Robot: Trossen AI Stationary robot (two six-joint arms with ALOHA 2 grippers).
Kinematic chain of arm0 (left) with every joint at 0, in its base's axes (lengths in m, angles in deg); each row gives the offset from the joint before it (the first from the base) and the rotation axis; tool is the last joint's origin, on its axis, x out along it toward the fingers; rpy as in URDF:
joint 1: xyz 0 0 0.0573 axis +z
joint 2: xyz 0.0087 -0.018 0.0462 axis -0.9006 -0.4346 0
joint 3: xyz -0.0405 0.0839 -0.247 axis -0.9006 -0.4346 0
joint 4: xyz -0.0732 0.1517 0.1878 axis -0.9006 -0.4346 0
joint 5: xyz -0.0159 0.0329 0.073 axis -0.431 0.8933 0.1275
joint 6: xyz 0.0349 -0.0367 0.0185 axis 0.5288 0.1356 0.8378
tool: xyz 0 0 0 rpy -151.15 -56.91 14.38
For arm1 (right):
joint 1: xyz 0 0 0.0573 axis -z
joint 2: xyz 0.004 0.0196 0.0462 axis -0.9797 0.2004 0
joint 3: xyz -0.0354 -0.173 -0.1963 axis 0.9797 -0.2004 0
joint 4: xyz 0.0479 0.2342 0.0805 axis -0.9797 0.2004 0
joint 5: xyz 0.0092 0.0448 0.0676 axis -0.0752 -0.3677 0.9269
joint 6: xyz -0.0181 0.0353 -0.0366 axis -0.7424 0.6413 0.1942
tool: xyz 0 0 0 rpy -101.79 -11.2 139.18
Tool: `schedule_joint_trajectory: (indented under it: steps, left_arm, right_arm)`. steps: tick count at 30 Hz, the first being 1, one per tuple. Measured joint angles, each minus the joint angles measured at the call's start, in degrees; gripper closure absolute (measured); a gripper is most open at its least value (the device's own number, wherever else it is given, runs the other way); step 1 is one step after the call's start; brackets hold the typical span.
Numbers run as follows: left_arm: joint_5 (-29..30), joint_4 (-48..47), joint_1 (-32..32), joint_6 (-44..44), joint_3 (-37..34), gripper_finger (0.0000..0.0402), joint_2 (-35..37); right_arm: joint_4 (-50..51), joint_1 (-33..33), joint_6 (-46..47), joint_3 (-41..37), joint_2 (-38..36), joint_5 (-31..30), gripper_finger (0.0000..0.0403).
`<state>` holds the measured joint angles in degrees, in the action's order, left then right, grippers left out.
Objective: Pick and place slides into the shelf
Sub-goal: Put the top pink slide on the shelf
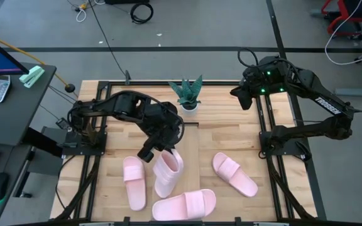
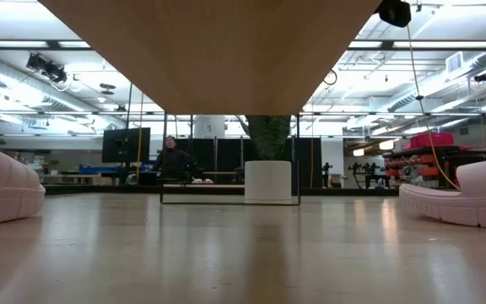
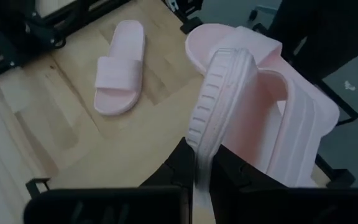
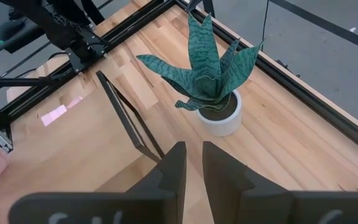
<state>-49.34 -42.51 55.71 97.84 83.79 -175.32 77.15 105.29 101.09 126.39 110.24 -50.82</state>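
Your left claw [image 1: 158, 149] is clamped on the edge of a pale pink foam slide sandal [image 1: 167, 171], whose long axis runs toward 6 o'clock. The long pale wooden shelf [image 1: 190, 164] sits just beside it at 3 o'clock. Your right claw [image 1: 242, 95] waits near-closed and empty at 1 o'clock.

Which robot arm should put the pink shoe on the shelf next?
Probably the left. Its end effector is already shut on the edge of one slide, lifted on its side near the table's middle. The right end effector holds nothing and hangs near the table's back edge by the potted plant, far from the slides.
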Motion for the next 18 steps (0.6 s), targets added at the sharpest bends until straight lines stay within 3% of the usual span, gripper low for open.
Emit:
schedule_joint_trajectory:
  steps: [18]
  left_arm:
    - [-3.9,-5.6,0.1,-7.4,2.1,0.0375,2.5]
  right_arm:
    - [0.1,0.0,0.0,0.0,0.0,-1.2,0.0344]
